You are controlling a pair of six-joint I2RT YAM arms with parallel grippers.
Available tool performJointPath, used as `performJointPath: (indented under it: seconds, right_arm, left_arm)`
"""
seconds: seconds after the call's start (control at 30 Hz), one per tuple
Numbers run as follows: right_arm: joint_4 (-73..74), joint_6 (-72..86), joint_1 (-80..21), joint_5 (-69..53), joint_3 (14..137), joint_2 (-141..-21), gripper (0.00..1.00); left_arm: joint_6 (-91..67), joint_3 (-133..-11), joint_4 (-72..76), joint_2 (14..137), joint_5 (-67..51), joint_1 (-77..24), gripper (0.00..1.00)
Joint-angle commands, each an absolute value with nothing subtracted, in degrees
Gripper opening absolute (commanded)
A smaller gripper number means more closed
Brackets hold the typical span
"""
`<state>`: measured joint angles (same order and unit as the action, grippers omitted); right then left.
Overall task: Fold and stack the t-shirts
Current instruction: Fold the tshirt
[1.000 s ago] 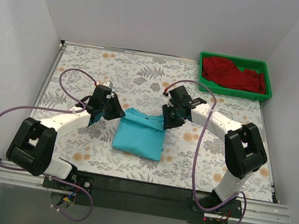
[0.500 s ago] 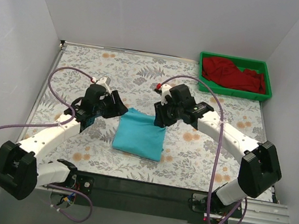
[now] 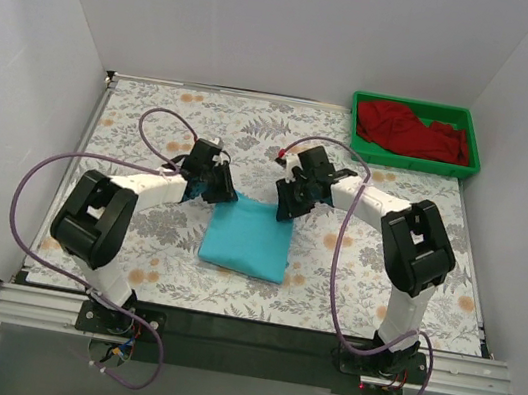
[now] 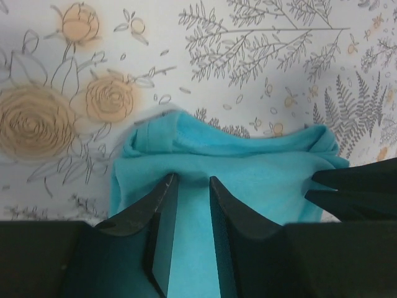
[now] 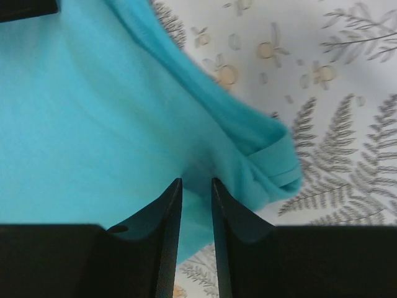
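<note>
Over the floral table (image 3: 155, 119), from the top camera, I am seeing the turquoise t-shirt (image 3: 247, 238) lying folded into a rough rectangle between the two arms. The left gripper (image 3: 217, 190) is sitting at its far left corner and the right gripper (image 3: 288, 205) at its far right corner. The dark red t-shirt (image 3: 412, 131) is lying bunched in the green tray (image 3: 472, 164) at the table's far right corner.

On the left wrist camera, the fingers (image 4: 162, 208) are standing a narrow slot apart, with turquoise cloth showing between them at the folded far edge. I cannot tell whether they are pinching it.

On the right wrist camera, the fingers (image 5: 166, 211) are likewise sitting nearly together over the shirt, beside its hemmed corner. I cannot tell whether cloth is caught there.
</note>
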<state>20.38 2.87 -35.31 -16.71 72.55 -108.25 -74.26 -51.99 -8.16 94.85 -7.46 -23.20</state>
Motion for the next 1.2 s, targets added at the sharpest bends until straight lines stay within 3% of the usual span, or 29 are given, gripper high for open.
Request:
performJointPath:
  seconds: [0.0,0.23,0.33,0.53,0.67,0.77,0.87,0.93,1.0,1.17]
  right_arm:
    - [16.18,3.60,-31.03,-21.79,75.85,-110.12,0.27]
    - [11.43,9.75,-24.88,-29.79,76.02,-113.82,0.27]
    - [11.16,11.25,-24.00,-30.93,76.90,-113.12,0.27]
    - [9.67,15.99,-24.34,-37.78,75.24,-105.74,0.30]
    - [5.29,19.42,-27.24,-42.61,67.61,-98.98,0.33]
    - [3.87,20.48,-32.07,-44.47,62.41,-95.19,0.33]
    - [1.68,20.65,-36.98,-44.30,58.46,-92.64,0.34]
    - [0.53,21.27,-39.53,-44.03,56.96,-92.46,0.33]
    - [-1.23,21.36,-40.86,-44.91,57.04,-94.12,0.33]
    - [-2.02,21.27,-42.54,-46.23,58.53,-99.40,0.31]
  left_arm:
    - [-73.39,-56.33,-4.66,97.64,-6.06,-22.85,0.27]
    - [-74.79,-58.18,-3.60,103.97,-7.29,-22.33,0.33]
    - [-74.79,-59.15,-3.52,103.28,-7.21,-22.15,0.42]
    - [-75.85,-58.54,-6.23,92.21,-7.38,-22.06,0.64]
    - [-77.52,-54.50,-11.15,82.46,-8.26,-23.20,0.67]
    - [-79.10,-49.67,-14.49,75.16,-9.22,-25.39,0.67]
    - [-82.42,-44.15,-15.73,68.83,-11.41,-27.33,0.59]
    - [-83.58,-41.67,-15.82,66.46,-13.70,-27.77,0.49]
    - [-84.64,-38.86,-16.00,66.01,-14.59,-27.95,0.40]
    - [-84.73,-37.09,-14.95,69.85,-15.73,-28.12,0.30]
